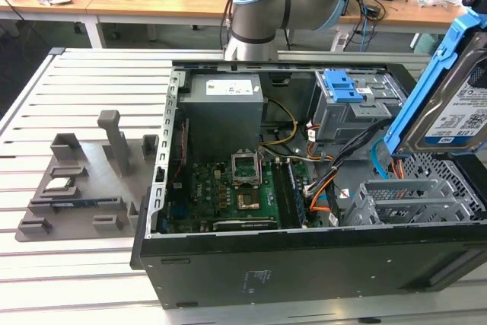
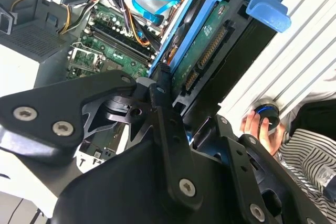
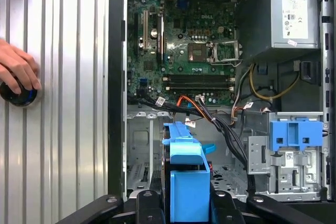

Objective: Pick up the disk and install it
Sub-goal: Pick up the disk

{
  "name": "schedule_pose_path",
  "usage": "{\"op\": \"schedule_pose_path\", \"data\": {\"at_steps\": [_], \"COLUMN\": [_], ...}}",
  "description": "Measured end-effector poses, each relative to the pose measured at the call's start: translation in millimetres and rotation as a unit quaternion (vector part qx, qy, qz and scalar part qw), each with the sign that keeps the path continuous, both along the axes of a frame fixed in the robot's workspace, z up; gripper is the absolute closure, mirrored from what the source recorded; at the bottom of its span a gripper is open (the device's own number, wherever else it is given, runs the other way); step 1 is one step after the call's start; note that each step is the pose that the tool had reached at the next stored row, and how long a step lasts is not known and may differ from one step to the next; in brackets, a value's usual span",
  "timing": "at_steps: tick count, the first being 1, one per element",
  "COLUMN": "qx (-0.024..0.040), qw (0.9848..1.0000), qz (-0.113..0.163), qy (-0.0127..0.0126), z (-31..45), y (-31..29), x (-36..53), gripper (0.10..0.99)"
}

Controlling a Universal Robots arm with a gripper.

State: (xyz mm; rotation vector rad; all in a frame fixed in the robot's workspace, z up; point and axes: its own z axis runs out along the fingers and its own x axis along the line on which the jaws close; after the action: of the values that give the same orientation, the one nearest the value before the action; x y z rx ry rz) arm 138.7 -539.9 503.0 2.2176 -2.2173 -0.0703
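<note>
The disk [image 1: 454, 104], a silver hard drive with a white-and-blue label in a blue plastic frame, hangs tilted in the air at the exterior view's right, above the open computer case [image 1: 304, 264]. My gripper [image 2: 176, 108] is shut on the disk [image 2: 207, 40], its black fingers [image 2: 160, 85] clamping the blue frame's sides. In the first wrist view the blue frame of the disk [image 3: 186, 177] stands between the fingers of the gripper [image 3: 186, 205], above the grey drive cage [image 3: 142, 150] in the case.
Inside the case lie a motherboard [image 1: 228, 188], a grey power supply box [image 1: 224, 100], a blue latch [image 1: 342, 85] and loose cables [image 3: 210, 116]. A person's hand [image 3: 18, 72] rests on a round black knob [image 3: 18, 95] on the slatted table. A grey fixture [image 1: 84, 180] sits at the exterior view's left.
</note>
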Motion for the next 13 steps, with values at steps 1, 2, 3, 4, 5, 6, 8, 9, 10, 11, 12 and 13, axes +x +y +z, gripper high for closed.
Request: {"op": "schedule_pose_path", "data": {"at_steps": [1, 2, 3, 4, 5, 6, 8, 9, 10, 11, 12, 13], "qx": [0.0, 0.0, 0.0, 0.0, 0.0, 0.0001, 0.0, 0.0, 0.0, 0.0, 0.0, 0.0], "qw": [1.0, 1.0, 1.0, 1.0, 1.0, 1.0, 1.0, 1.0, 1.0, 1.0, 1.0, 1.0], "qz": [0.0, 0.0, 0.0, 0.0, 0.0, 0.0, 0.0, 0.0, 0.0, 0.0, 0.0, 0.0], "qy": [0.0, 0.0, 0.0, 0.0, 0.0, 0.0, 0.0, 0.0, 0.0, 0.0, 0.0, 0.0], "z": [-0.2, -0.4, -0.6, -0.8, -1.0, -1.3, -1.8, -2.2, -2.6, -2.8, -3.0, -3.2], "y": [0.0, 0.0, 0.0, 0.0, 0.0, 0.0, 0.0, 0.0, -0.1, -0.1, -0.1, -0.2], "x": [0.3, 0.6, 0.9, 1.3, 1.6, 2.0, 2.7, 3.2, 3.6, 3.8, 4.1, 4.3], "gripper": [0.722, 0.722, 0.722, 0.722, 0.722, 0.722, 0.722, 0.722, 0.722, 0.722, 0.722, 0.722]}}
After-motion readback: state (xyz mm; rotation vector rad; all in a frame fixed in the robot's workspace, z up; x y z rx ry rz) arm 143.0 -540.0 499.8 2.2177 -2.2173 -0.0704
